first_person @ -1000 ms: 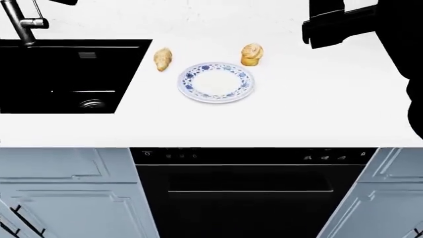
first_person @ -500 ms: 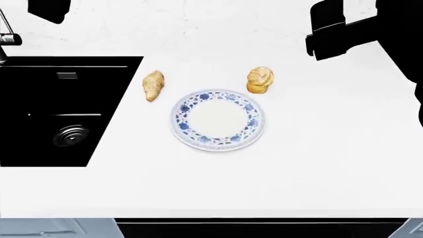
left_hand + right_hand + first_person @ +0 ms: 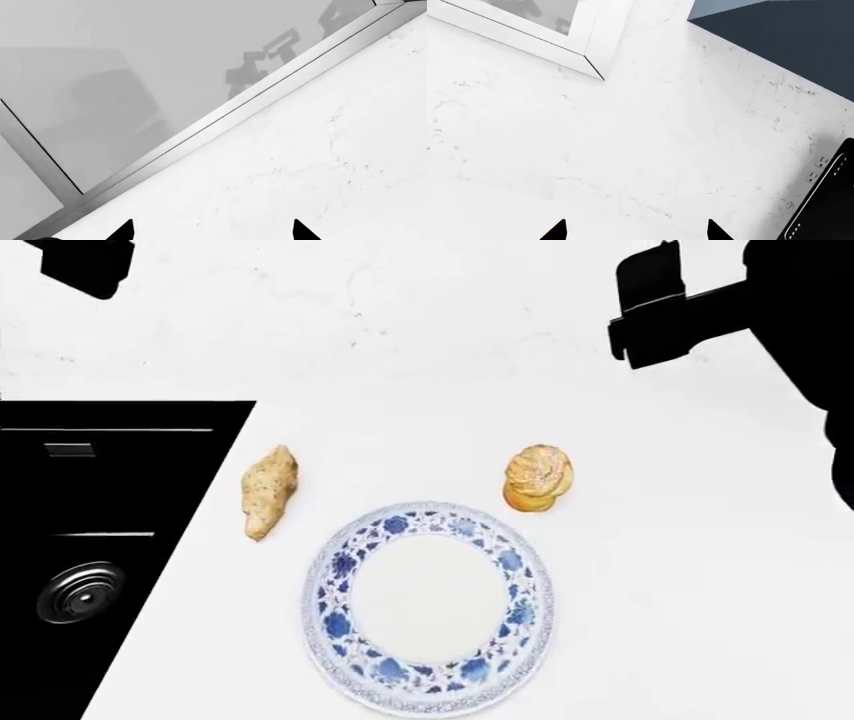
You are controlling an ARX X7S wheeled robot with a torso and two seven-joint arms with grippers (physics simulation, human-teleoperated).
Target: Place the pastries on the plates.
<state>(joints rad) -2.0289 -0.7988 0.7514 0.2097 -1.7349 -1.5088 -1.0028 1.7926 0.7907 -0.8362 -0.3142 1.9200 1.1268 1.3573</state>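
On the white counter (image 3: 667, 540), the blue-rimmed plate (image 3: 514, 565) sits near. The croissant (image 3: 267, 490) lies just beyond its left edge, the puff (image 3: 537, 478) beyond its right. Both the left gripper (image 3: 212, 231) and right gripper (image 3: 635, 230) hang spread apart, holding nothing.

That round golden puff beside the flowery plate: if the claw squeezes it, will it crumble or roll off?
The golden puff looks flaky and layered, so a hard squeeze would probably crush it. It seems small and likely light. Its rounded, domed shape appears to sit upright on its base, but a sideways nudge might tip or roll it, possibly toward the blue-rimmed plate nearby.
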